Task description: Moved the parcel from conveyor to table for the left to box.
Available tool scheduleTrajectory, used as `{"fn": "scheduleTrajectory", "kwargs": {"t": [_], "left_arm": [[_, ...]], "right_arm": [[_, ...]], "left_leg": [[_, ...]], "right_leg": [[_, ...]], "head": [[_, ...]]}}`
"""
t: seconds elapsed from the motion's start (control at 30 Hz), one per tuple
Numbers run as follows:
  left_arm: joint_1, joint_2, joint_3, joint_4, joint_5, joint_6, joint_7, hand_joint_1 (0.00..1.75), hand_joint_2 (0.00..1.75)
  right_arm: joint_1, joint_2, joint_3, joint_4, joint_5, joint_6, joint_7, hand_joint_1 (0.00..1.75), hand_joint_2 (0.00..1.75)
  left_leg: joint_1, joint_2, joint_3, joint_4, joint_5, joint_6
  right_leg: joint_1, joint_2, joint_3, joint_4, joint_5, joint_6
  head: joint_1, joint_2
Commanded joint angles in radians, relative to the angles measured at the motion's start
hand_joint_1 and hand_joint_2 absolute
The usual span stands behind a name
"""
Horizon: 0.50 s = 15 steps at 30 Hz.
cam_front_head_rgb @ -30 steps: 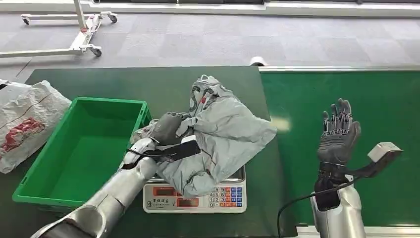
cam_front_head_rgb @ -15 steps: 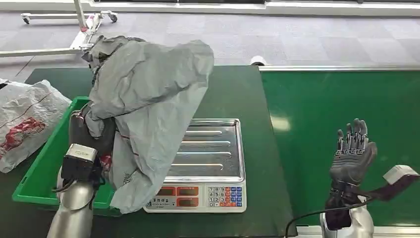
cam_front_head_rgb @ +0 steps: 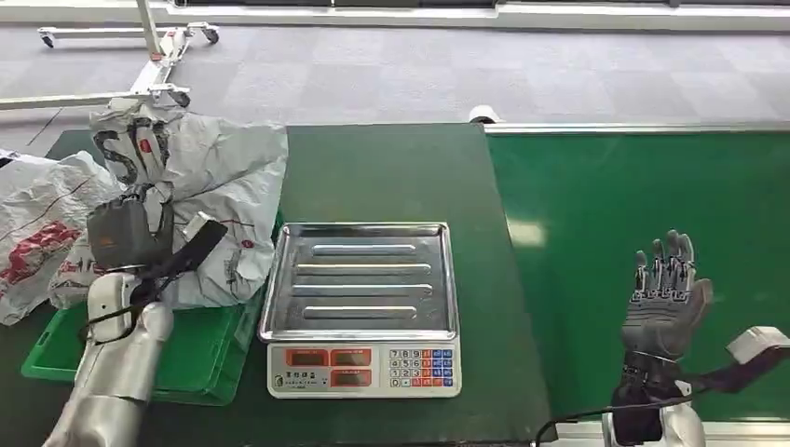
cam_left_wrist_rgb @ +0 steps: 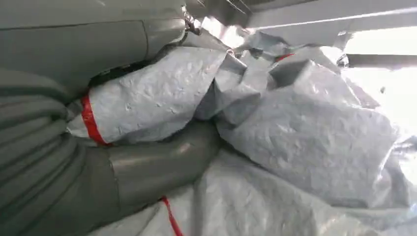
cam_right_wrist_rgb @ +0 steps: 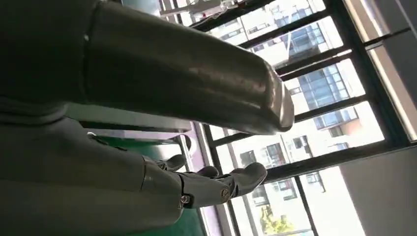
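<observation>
Grey carpet-tile floor at the back, with a white wheeled frame point(cam_front_head_rgb: 154, 56) parked beyond the far left corner of the dark green table point(cam_front_head_rgb: 391, 172). A brighter green conveyor point(cam_front_head_rgb: 643, 214) butts up against the table's right edge.

The grey parcel point(cam_front_head_rgb: 210, 200), a crumpled plastic mailer bag, is over the green box point(cam_front_head_rgb: 200, 349) near the table's left edge, covering most of the box's far end. The left hand point(cam_front_head_rgb: 121, 233) has its fingers opening at the bag, so it's letting it go. In the left wrist view you can see the thick grey thumb point(cam_left_wrist_rgb: 162, 162) pressed into the wrinkled plastic, with red tape lines on the bag.

Just beside the box, toward the middle of the table's near edge, sits a scale point(cam_front_head_rgb: 363, 312) with a bare steel tray and a keypad on its front. Another white bag with red print point(cam_front_head_rgb: 37, 233) hangs over the table's left edge.

The right hand point(cam_front_head_rgb: 666, 298) is held upright over the conveyor's near edge, fingers apart, holding nothing.
</observation>
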Motion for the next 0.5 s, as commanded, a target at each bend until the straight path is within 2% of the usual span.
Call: {"fn": "scheduleTrajectory", "kwargs": {"t": [0.03, 0.2, 0.23, 0.27, 0.4, 0.43, 0.47, 0.5], "left_arm": [[-0.226, 0.102, -0.055, 0.477, -0.255, 0.039, 0.296, 0.0, 0.0], [-0.199, 0.099, 0.0, 0.432, -0.241, 0.093, 0.255, 0.0, 0.0], [-0.154, 0.065, 0.061, 0.328, -0.152, 0.132, 0.14, 0.0, 0.0], [-0.13, 0.045, 0.082, 0.277, -0.123, 0.117, 0.106, 0.0, 0.0], [-0.1, 0.028, 0.089, 0.207, -0.132, 0.088, 0.113, 0.0, 0.0], [-0.077, -0.011, 0.142, 0.124, 0.047, 0.046, -0.038, 0.0, 0.0], [-0.023, -0.062, 0.19, -0.032, 0.316, -0.104, -0.237, 0.0, 0.0], [0.081, -0.111, 0.17, -0.291, 0.503, -0.249, -0.318, 0.0, 0.0]], "right_arm": [[0.025, 0.023, -0.055, 0.004, -0.014, 0.002, -0.005, 0.0, 0.0], [0.037, 0.014, -0.065, 0.002, -0.022, 0.008, -0.005, 0.0, 0.0], [0.042, 0.013, -0.075, 0.004, -0.028, 0.006, -0.005, 0.0, 0.0], [0.049, 0.013, -0.082, -0.002, -0.031, 0.006, -0.005, 0.0, 0.0], [0.056, 0.014, -0.09, -0.007, -0.031, 0.01, -0.005, 0.0, 0.0], [0.056, 0.018, -0.095, -0.009, -0.032, 0.01, -0.005, 0.0, 0.0], [0.068, 0.018, -0.104, -0.016, -0.035, 0.005, -0.005, 0.0, 0.0], [0.08, 0.019, -0.118, -0.019, -0.041, 0.004, -0.007, 0.0, 0.0]], "left_leg": [[0.001, -0.003, 0.001, -0.002, 0.001, 0.0], [0.001, -0.002, 0.001, -0.002, 0.0, 0.0], [0.001, -0.002, 0.0, -0.001, 0.0, 0.0], [0.001, -0.003, 0.0, -0.002, 0.0, 0.001], [0.0, -0.003, -0.002, -0.001, 0.0, 0.001], [0.001, -0.003, -0.001, -0.002, 0.0, 0.002], [0.001, -0.002, -0.002, -0.001, 0.0, 0.002], [0.001, -0.003, -0.003, 0.0, 0.0, 0.002]], "right_leg": [[0.001, -0.001, 0.001, -0.002, 0.0, -0.001], [0.001, 0.001, 0.001, -0.002, 0.0, -0.001], [0.0, 0.0, 0.001, -0.001, 0.0, -0.001], [0.0, 0.0, 0.002, -0.002, 0.0, -0.001], [-0.001, -0.001, 0.0, -0.002, 0.0, 0.0], [0.0, -0.001, 0.001, -0.003, 0.0, 0.0], [-0.001, 0.0, -0.001, -0.002, 0.0, 0.0], [-0.001, -0.001, -0.001, -0.002, 0.0, 0.0]], "head": [[0.0, 0.0], [0.0, 0.0], [0.0, 0.0], [0.0, 0.0], [0.0, 0.0], [0.0, 0.0], [0.0, 0.0], [0.0, 0.0]]}}
